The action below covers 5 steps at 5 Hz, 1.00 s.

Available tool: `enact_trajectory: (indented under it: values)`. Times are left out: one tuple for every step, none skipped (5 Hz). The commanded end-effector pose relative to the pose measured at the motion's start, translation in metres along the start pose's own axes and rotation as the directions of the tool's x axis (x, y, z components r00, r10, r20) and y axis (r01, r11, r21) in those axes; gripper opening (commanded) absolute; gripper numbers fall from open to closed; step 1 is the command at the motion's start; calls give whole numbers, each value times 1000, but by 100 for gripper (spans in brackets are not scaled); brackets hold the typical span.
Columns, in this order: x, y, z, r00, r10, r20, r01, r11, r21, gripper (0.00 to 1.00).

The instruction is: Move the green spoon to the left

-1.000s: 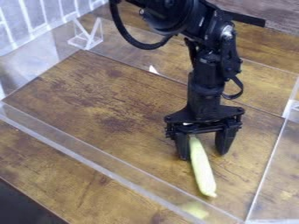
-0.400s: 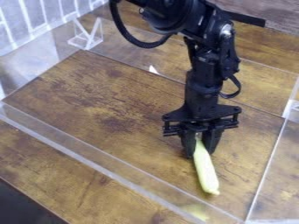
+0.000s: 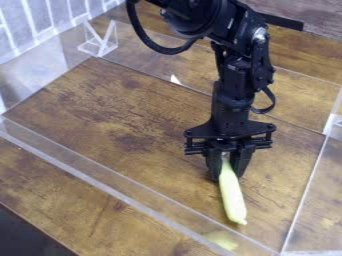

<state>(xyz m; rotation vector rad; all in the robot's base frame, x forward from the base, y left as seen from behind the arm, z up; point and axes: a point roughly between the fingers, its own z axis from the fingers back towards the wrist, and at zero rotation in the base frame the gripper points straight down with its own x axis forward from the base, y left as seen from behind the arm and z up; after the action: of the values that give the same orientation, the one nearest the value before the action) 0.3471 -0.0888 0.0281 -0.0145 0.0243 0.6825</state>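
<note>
The green spoon (image 3: 231, 192) lies on the wooden table near the right front, its yellow-green handle running down toward the front edge. Its upper end sits between the fingers of my black gripper (image 3: 229, 158), which points straight down and is shut on that end. The spoon's silver bowl is hidden under the gripper. The handle still rests on the table surface.
A clear acrylic wall (image 3: 134, 195) runs along the table's front edge, and another (image 3: 310, 190) stands at the right side. A small clear stand (image 3: 96, 40) sits at the back left. Bare wooden table (image 3: 107, 110) spreads to the left of the gripper.
The gripper's fingers have closed from wide apart onto the upper end of the spoon. The arm and the spoon have barely shifted.
</note>
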Motion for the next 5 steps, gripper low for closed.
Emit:
enact_trajectory:
  values:
    - [12, -7, 46, 997, -11, 74, 17, 996, -85, 0]
    - [13, -6, 58, 996, -32, 81, 39, 995, -93, 0]
    - [16, -3, 73, 994, -57, 95, 67, 992, -104, 0]
    - [21, 2, 87, 989, -82, 120, 96, 989, -112, 0]
    - [25, 9, 97, 985, -93, 143, 110, 988, -109, 0]
